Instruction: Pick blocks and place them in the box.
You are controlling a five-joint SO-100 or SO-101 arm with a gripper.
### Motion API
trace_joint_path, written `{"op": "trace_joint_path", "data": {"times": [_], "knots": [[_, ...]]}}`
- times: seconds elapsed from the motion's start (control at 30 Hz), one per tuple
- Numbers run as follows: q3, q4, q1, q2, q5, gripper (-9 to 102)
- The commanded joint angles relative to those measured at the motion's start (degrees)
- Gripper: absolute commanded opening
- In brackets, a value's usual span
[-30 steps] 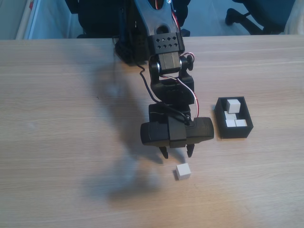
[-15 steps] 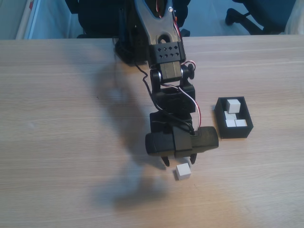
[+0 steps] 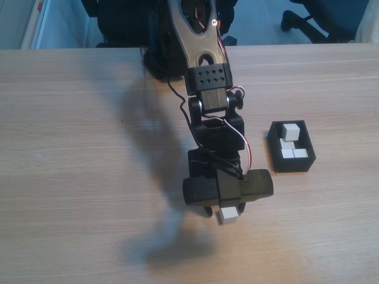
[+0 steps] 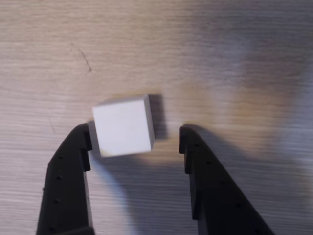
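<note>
Bare table (image 4: 234, 58) is seen from 10 through 2 o'clock ahead of the gripper (image 4: 134, 139) in the wrist view. One block (image 4: 123, 126) is lodged against the left finger (image 4: 73, 161); the gap beside it is left free.

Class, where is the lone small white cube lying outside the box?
In the wrist view the small white cube lies on the wooden table between the open tool's fingertips.
</note>
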Motion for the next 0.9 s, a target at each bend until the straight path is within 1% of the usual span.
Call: {"op": "trace_joint_path", "data": {"times": [0.0,0.13,0.23,0.3,0.33,0.5,0.67,0.77,0.87], "knots": [[-4.04,-0.97,-0.26,-0.09,0.0,19],[-5.1,-1.23,0.0,-1.05,-0.09,17],[-5.19,-1.49,0.09,-1.32,0.09,10],[-5.19,-1.67,0.18,-1.32,0.26,2],[-5.1,-1.76,0.18,-1.32,0.35,0],[-2.99,-1.23,0.35,1.14,1.49,0],[5.62,-1.05,-1.49,10.81,3.34,0],[10.46,2.46,-4.92,18.37,5.19,0],[12.39,8.0,-9.67,24.79,8.35,0]]}}
